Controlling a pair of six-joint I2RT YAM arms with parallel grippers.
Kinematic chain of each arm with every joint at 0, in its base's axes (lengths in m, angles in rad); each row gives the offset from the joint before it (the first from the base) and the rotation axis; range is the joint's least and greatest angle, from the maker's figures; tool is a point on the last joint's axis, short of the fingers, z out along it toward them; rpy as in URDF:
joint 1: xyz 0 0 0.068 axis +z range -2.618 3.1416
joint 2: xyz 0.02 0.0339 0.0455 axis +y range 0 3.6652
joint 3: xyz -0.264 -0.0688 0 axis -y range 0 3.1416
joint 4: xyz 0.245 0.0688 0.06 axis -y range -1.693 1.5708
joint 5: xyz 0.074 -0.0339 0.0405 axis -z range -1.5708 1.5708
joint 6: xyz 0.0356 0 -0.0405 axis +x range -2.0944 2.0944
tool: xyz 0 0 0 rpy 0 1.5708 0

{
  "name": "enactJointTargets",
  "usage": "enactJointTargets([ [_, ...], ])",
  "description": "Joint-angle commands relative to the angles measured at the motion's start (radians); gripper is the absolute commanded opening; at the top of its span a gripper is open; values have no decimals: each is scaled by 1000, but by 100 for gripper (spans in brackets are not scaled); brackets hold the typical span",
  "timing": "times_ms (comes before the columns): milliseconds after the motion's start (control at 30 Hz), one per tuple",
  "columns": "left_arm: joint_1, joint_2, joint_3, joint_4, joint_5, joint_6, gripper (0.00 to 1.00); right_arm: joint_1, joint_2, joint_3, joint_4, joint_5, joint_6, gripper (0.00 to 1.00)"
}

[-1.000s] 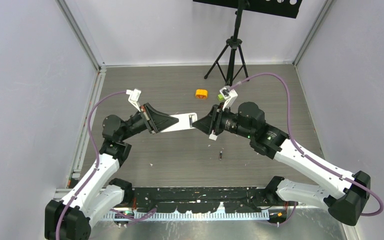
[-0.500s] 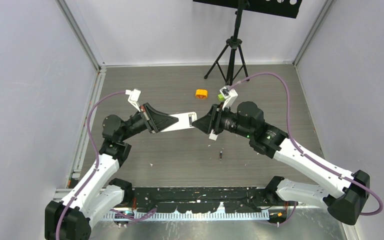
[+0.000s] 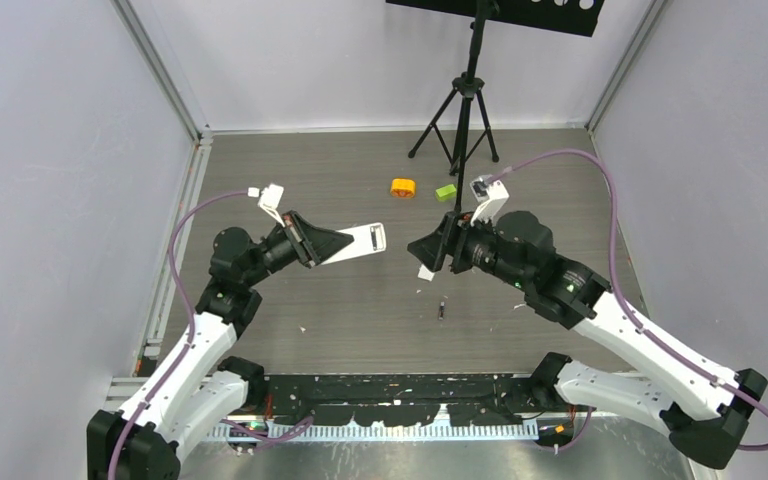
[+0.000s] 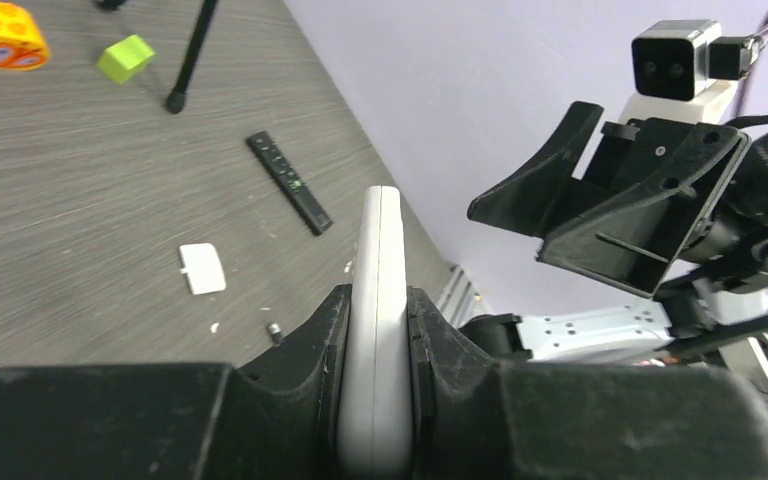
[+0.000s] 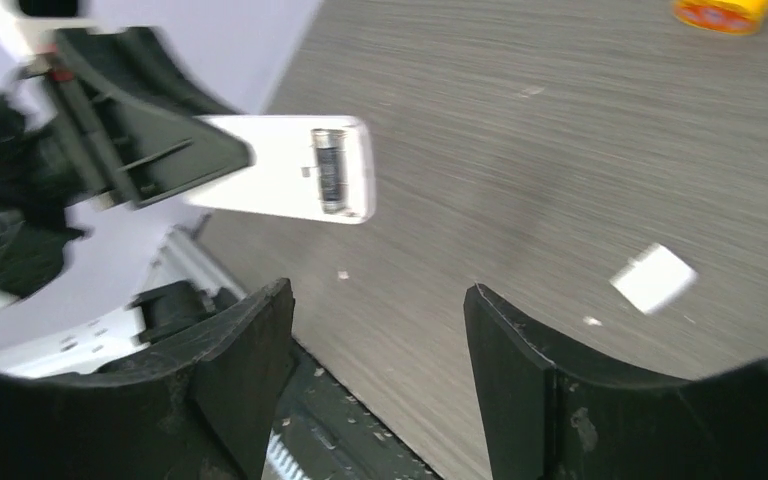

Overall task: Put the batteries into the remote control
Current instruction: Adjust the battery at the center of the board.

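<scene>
My left pincer point(image 4: 375, 300) is clamped on the white remote point(image 4: 380, 240). Its black moulded fingers press the two flat faces, so this wrist view gives me only the thin, smooth edge of the plastic shell. The remote is held clear of the worktop point(image 3: 360, 320), a grey wood-grain surface flecked with white crumbs.

My right pincer point(image 5: 375, 300) stands wide apart with nothing between its matte, wedge-shaped fingers. It is near the remote's rounded free end but not touching it.

One battery point(image 5: 328, 170), a dark grey cylinder with bright metal at its ends, lies across the open compartment at that free end. A loose battery point(image 3: 442, 311), a tiny dark cylinder, lies on the worktop under the right arm.

Only the right wrist view shows the battery seated in its slot, though the picture is a little blurred. From above the compartment is just a dark mark, and the left wrist sees the remote edge-on.

Only the left wrist view shows a slim black remote point(image 4: 290, 183) with a row of small buttons, lying flat. I cannot pick it out from overhead.

A small white plate point(image 5: 653, 277) with rounded corners lies flat nearby.

Overhead I get the tripod point(image 3: 463, 100) whole, with a round orange block point(image 3: 403, 187) and a lime block point(image 3: 445, 192) beside its feet.
</scene>
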Motion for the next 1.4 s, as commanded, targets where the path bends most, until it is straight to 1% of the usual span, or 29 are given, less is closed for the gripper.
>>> enactJointTargets([
  [0, -2, -34, 25, -93, -93, 74, 0, -9, 107, 89, -245, 267, 21, 67],
  [67, -2, -45, 26, -121, -121, 90, 0, -15, 196, 128, -348, 360, 51, 63],
  [200, -2, -54, 29, -152, -133, 106, 0, -22, 388, 179, -501, 406, 107, 53],
  [267, -2, -54, 27, -160, -133, 108, 0, -22, 481, 178, -534, 400, 124, 50],
  [367, -1, -56, 24, -164, -133, 110, 0, -22, 567, 150, -533, 376, 134, 49],
  [500, -2, -55, 24, -171, -133, 117, 0, -22, 606, 100, -482, 360, 112, 49],
  [600, -2, -53, 23, -172, -132, 122, 0, -22, 626, 85, -479, 378, 54, 49],
  [667, -1, -52, 25, -171, -128, 123, 0, -21, 656, 80, -482, 325, -22, 49],
  [733, -2, -49, 26, -170, -124, 124, 0, -18, 689, 82, -507, 309, -50, 49],
  [867, -2, -50, 26, -170, -124, 126, 0, -5, 754, 83, -566, 338, -60, 51],
  [1033, -2, -49, 27, -169, -123, 126, 0, 6, 776, 74, -585, 391, -43, 55],
  [1367, -2, -53, 30, -174, -119, 127, 0, 45, 832, 82, -554, 281, -70, 55],
])
